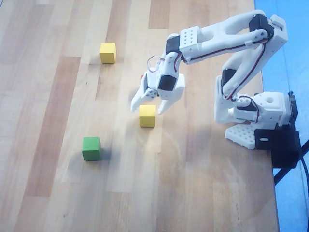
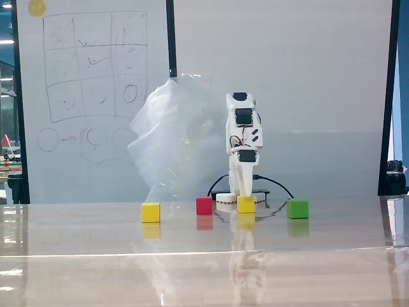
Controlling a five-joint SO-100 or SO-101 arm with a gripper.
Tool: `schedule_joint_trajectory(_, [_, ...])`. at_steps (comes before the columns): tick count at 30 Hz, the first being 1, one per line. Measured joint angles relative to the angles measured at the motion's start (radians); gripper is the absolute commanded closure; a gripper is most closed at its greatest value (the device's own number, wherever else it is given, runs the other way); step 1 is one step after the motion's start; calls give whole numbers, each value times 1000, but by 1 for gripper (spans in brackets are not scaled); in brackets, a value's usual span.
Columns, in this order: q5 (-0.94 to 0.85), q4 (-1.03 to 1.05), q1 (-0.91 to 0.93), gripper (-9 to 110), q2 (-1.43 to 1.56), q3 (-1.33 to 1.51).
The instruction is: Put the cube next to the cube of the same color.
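Cube (image 1: 147, 116), yellow wood: light, rigid, smooth-faced, likely best pinched across two opposite flat sides; gripper (image 1: 147, 106) spread wide just above it, holding nothing.

Near cube: a small plain yellow wooden cube (image 1: 147, 116), flat on the pale wood table, faces roughly square to the plank lines in the overhead view.
Near cube, place: about mid-table in the overhead view; in the fixed view it (image 2: 245, 204) stands between the red and green blocks, in line with them.
Near cube, state: resting on the table, top face bare, not lifted.
Far cube: the other small plain yellow wooden cube (image 1: 107, 52), same size and colour, also flat and upright.
Far cube, place: well apart from the first, up and to the left in the overhead view; leftmost of the row in the fixed view (image 2: 151, 212).
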Motion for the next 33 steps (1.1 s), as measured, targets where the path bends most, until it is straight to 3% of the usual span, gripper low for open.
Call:
schedule_joint_trajectory(12, [0,-12,0,102,-150,-23])
schedule_joint_trajectory(20, [0,38,0,102,-193,-129])
schedule_joint_trajectory(33, [-51,433,81,102,-46,-624])
